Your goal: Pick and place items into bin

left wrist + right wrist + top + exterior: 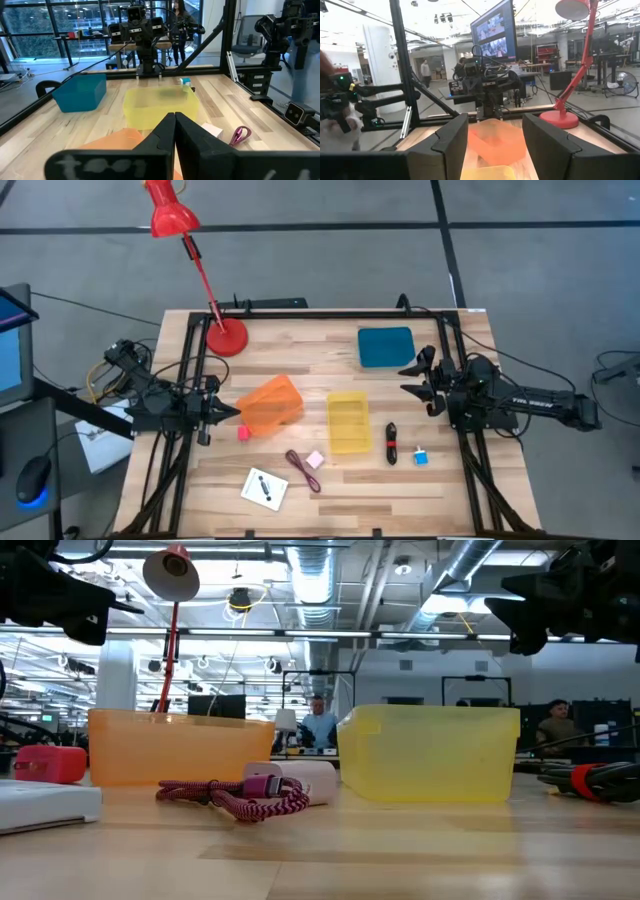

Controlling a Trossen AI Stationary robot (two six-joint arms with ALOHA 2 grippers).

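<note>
**Table stock, both arms held clear of the items**

Left gripper (232,412): being held at the table's left edge, fingers (167,131) pressed together, nothing pinched, tip just beside the orange bin (270,404).

Right gripper (412,377): being held at the right side, fingers (451,137) part open, nothing between them, near the blue bin (385,346).

Yellow bin (348,421): being kept mid-table, between the orange bin and the bundled black cable.

Pink cube (243,434): lying just below the orange bin.

Cord (301,470) and pale block (315,460): lying close together, in front of the yellow bin.

White box: lying flat near the front edge, left of the cord.

Blue-and-white cube (421,457): lying just right of the bundled black cable.

Red lamp (226,337): standing at the back left.
</note>
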